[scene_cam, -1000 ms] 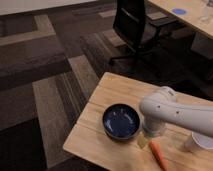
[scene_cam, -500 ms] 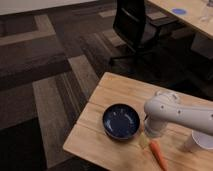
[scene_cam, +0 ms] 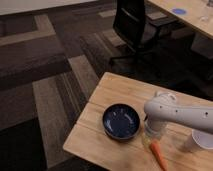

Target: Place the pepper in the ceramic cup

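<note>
The orange-red pepper (scene_cam: 158, 154) lies on the wooden table (scene_cam: 115, 90) near its front edge, pointing toward the lower right. The white ceramic cup (scene_cam: 200, 140) stands at the right edge of the view, partly cut off, to the right of the pepper. My white arm reaches in from the right, and the gripper (scene_cam: 150, 131) hangs down from its end just above and left of the pepper's upper end, between the pepper and the bowl.
A wide dark blue bowl (scene_cam: 121, 121) sits on the table left of the gripper. A black office chair (scene_cam: 136, 25) stands beyond the table on the patterned carpet. Another table (scene_cam: 195, 15) is at the top right.
The arm and gripper have lowered toward the table and the pepper's upper end. The pepper, cup and bowl have not moved.
</note>
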`<action>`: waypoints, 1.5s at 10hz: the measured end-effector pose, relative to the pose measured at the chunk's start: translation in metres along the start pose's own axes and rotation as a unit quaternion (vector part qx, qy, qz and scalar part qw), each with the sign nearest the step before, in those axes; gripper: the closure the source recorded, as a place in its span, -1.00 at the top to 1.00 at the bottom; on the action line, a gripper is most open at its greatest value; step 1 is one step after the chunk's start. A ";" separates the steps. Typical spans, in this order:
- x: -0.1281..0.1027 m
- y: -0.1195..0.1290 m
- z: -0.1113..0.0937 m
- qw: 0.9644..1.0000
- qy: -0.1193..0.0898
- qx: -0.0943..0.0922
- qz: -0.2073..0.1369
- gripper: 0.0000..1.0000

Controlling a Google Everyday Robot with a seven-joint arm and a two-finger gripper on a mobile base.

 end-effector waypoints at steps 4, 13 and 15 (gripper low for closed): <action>-0.004 -0.020 -0.020 1.000 -0.003 0.013 0.015 -1.00; -0.021 -0.072 -0.185 0.983 -0.151 0.095 -0.045 -1.00; -0.022 -0.071 -0.185 0.983 -0.151 0.094 -0.045 -1.00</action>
